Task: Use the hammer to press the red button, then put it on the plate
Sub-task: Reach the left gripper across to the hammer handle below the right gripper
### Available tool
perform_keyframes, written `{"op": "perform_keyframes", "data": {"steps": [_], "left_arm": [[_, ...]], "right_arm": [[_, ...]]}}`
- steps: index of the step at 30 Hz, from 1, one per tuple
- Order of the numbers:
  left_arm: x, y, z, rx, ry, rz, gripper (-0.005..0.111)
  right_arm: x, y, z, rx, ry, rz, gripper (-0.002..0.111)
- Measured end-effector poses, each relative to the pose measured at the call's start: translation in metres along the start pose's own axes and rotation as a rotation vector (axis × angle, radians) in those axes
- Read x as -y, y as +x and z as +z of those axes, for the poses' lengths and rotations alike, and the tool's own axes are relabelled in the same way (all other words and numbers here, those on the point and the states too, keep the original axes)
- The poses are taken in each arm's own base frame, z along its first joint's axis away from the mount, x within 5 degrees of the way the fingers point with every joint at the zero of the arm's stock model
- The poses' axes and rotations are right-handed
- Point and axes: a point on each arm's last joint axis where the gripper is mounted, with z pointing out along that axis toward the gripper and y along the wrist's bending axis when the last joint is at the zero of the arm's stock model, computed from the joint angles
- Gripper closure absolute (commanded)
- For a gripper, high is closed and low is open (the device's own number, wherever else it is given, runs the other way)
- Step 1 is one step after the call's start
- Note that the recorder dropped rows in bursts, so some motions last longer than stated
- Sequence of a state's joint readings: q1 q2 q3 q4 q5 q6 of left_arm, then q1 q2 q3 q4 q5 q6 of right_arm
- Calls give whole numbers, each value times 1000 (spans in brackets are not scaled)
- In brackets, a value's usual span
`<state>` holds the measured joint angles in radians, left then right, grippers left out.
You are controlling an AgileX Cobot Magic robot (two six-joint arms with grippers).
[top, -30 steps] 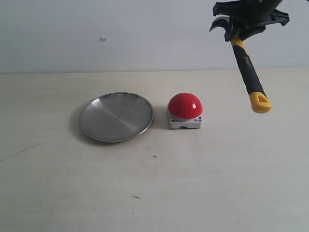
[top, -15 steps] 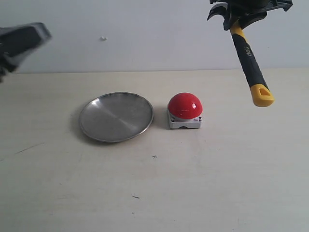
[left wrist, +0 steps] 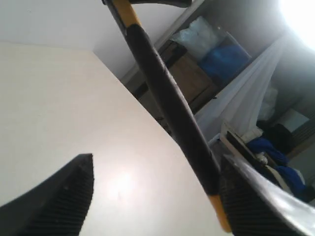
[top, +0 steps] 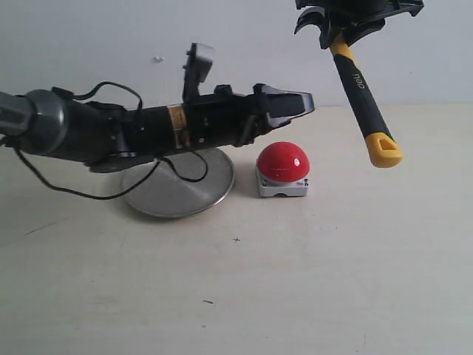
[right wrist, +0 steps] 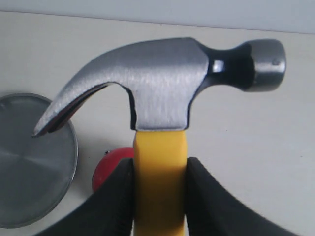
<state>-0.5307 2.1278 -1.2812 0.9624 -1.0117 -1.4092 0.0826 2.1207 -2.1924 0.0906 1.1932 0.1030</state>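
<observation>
your right gripper (right wrist: 160,194) clamps the hammer (top: 359,89) by its yellow neck, under a brushed steel claw head; left gripper (left wrist: 157,191) fingers apart.

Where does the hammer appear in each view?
Exterior view: the hammer hangs at the upper right, head up, handle slanting down.
Left wrist view: its black handle crosses between the open jaws of the left gripper.
Right wrist view: its steel head is central, yellow neck clamped in the jaws of the right gripper.
Shared landmark: the red button, exterior and right wrist only.
</observation>
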Motion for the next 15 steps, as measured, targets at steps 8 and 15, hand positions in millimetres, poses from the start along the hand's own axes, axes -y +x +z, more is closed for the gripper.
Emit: {"op": "perform_keyframes", "data": {"steps": [8, 15], "left_arm": [[0, -11, 46, 9, -1, -74, 37], [15, -16, 66, 15, -23, -104, 37]], "right_arm": [[3, 0, 0, 2, 33, -11, 108], [3, 0, 1, 3, 37, -10, 108]]}}
